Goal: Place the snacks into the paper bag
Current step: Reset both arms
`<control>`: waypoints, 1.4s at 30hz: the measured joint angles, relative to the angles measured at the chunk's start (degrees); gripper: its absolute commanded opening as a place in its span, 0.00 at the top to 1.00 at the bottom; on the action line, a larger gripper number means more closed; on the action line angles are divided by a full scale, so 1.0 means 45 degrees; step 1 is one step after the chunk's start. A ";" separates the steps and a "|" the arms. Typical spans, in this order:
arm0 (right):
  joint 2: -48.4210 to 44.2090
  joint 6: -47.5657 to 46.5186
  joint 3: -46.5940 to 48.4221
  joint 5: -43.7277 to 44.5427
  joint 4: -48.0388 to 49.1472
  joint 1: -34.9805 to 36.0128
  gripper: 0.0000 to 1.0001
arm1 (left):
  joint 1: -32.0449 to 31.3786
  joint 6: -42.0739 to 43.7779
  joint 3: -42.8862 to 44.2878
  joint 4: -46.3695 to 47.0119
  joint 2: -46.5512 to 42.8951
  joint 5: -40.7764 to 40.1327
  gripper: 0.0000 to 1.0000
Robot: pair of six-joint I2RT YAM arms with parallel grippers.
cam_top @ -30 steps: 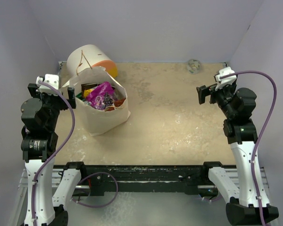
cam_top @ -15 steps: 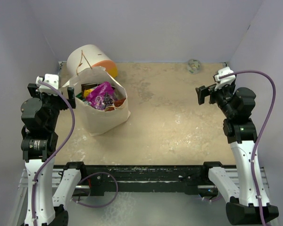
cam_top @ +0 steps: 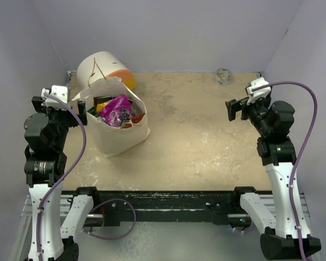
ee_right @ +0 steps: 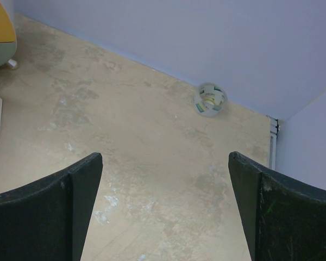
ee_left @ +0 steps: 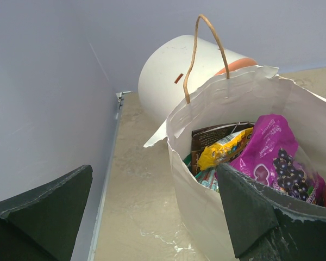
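Note:
The paper bag (cam_top: 121, 129) stands upright at the table's back left, its string handle (ee_left: 205, 49) sticking up. Inside lie the snacks: a purple packet (ee_left: 271, 155), a yellow candy bag (ee_left: 221, 152), a dark brown packet (ee_left: 209, 136) and a teal one partly hidden below. From above the purple packet (cam_top: 116, 111) lies on top. My left gripper (ee_left: 154, 169) hovers open just left of the bag, its right finger beside the bag's wall. My right gripper (ee_right: 165, 156) hangs open and empty over bare table at the right (cam_top: 244, 104).
A white-and-orange cylinder (cam_top: 103, 68) lies on its side behind the bag, against the back wall. A small clear round object rests at the back right corner (cam_top: 223, 75). Purple walls close in the left, back and right sides.

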 measured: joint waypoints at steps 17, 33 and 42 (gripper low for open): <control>-0.0005 -0.0058 0.0000 -0.0010 0.0000 0.0000 0.00 | 0.0068 0.0005 0.0000 0.0000 -0.0015 -0.0005 0.01; -0.0005 -0.0102 0.0000 -0.0233 -0.0005 -0.0005 0.00 | 0.0083 0.0010 0.0000 0.0005 -0.0029 -0.0097 0.01; -0.0019 -0.0107 0.0000 -0.0287 -0.0005 -0.0005 0.00 | 0.0083 0.0010 0.0000 0.0005 -0.0063 -0.0117 0.01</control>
